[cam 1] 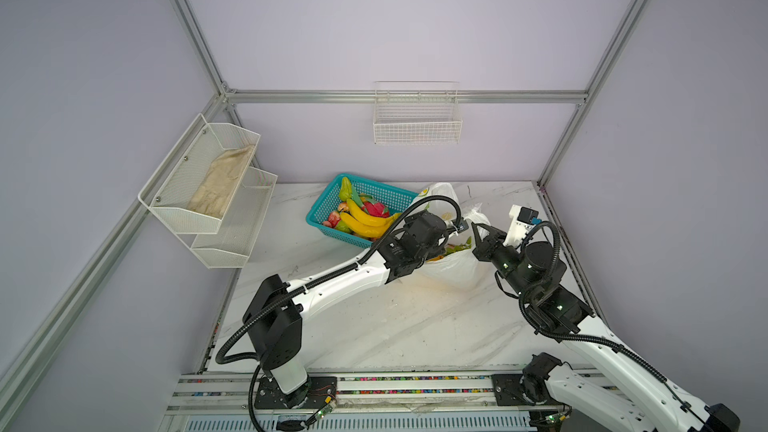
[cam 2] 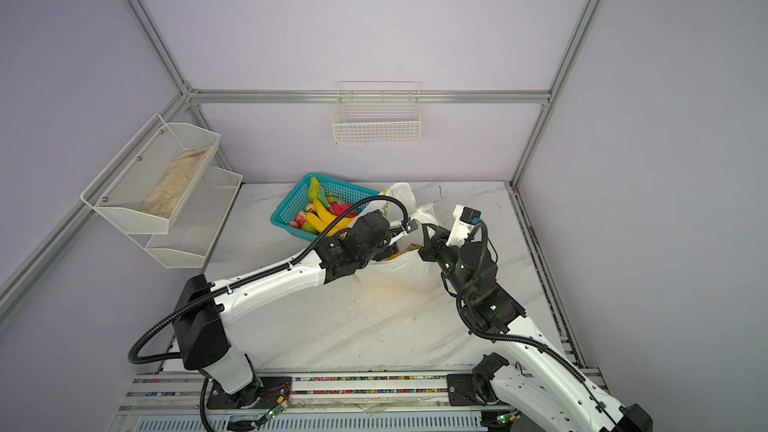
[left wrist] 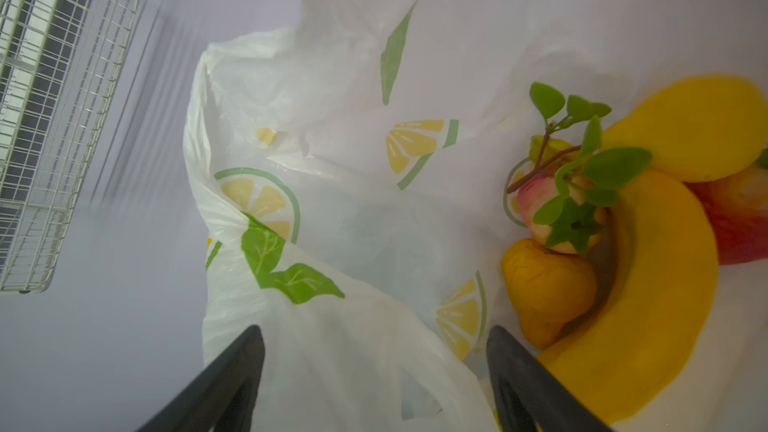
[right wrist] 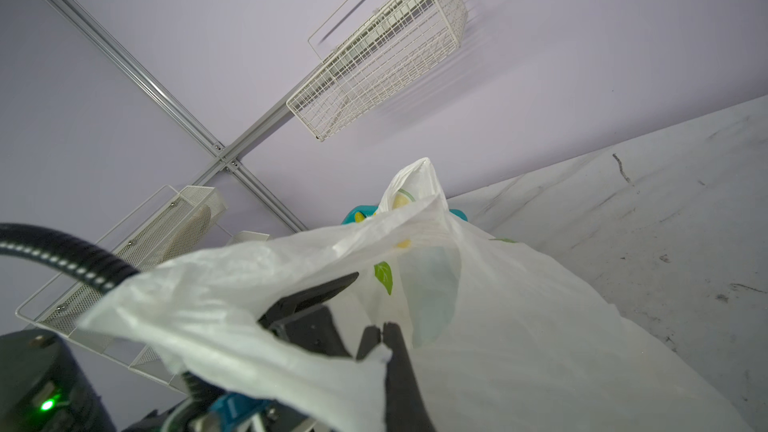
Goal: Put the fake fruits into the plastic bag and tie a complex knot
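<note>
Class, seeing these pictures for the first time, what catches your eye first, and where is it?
The yellow bananas in the teal basket at the back of the table stand out first. Right beside it sits the white lemon-printed bag, already holding fruit. The right fingers pinch its rim, shut; the left fingers stand open at its mouth.

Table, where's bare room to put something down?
Bare: the broad front of the table, along the near rail, and the strip left of the teal basket. Crowded: back middle, where basket, plastic bag, left gripper and right gripper bunch.
</note>
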`<state>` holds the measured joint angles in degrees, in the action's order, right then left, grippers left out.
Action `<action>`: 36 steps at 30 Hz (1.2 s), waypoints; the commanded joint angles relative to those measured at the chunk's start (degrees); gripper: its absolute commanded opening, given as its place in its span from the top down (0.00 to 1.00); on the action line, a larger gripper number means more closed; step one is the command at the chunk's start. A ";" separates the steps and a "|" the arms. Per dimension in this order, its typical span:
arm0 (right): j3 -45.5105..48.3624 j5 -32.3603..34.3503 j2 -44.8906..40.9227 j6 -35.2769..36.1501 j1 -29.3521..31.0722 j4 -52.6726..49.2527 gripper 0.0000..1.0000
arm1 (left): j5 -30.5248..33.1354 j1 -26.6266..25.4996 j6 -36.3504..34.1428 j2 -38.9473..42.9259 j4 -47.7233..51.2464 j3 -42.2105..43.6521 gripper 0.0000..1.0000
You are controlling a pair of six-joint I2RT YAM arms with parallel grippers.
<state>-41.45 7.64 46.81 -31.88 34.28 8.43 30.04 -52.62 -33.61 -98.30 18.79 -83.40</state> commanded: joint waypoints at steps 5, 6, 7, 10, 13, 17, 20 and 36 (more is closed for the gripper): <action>0.04 0.19 -0.62 -1.43 0.08 2.52 0.97 | 11.53 2.43 -7.29 -3.91 -2.30 -7.72 0.18; 0.00 0.24 -0.69 -1.40 0.08 2.41 0.97 | 12.31 2.99 -7.69 -4.33 -2.95 -7.66 0.20; 0.14 0.29 -0.79 -1.43 0.08 2.39 0.97 | 13.01 3.40 -8.02 -4.74 -3.44 -7.59 0.22; 0.06 0.44 -0.68 -1.27 0.08 2.21 0.97 | 14.13 4.66 -9.09 -5.66 -5.99 -6.97 0.36; -0.12 0.92 -0.45 -0.65 0.09 1.92 0.97 | 13.35 5.07 -8.50 -5.60 -8.69 -6.14 0.58; -0.86 2.68 -0.40 1.40 0.08 0.02 0.98 | 9.47 5.75 -3.76 -3.62 -10.61 -5.22 0.86; -1.25 4.99 -0.23 5.54 0.00 -1.99 0.98 | 4.76 6.65 3.14 -0.24 -10.11 -4.51 1.00; -7.93 5.66 8.56 14.74 -1.36 -6.71 1.00 | -45.01 17.78 57.37 20.64 -24.22 16.55 1.00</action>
<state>-47.48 14.26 54.50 -18.83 33.65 3.29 -5.28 -35.59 10.44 -78.39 1.15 -71.00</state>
